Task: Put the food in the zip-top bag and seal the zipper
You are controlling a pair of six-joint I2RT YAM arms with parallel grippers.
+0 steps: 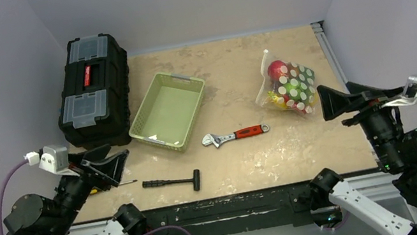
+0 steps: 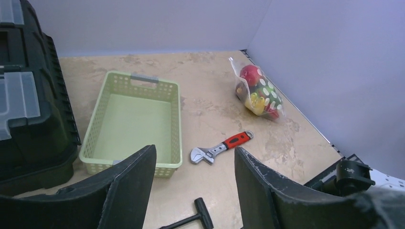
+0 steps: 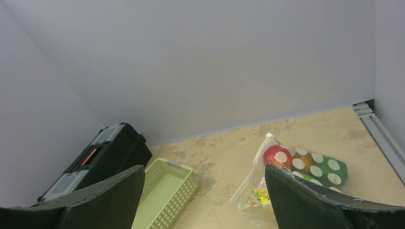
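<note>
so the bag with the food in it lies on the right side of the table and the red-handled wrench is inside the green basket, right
Not quite. The wrench is not inside the basket; it lies on the table beside it, as the top view shows. The bag with the food in it does lie on the right side of the table.

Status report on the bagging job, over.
Left gripper open, empty; right gripper open, empty. Food inside zip-top bag; zipper seal unclear. Wrench lies beside bag, clear of right gripper.
</note>
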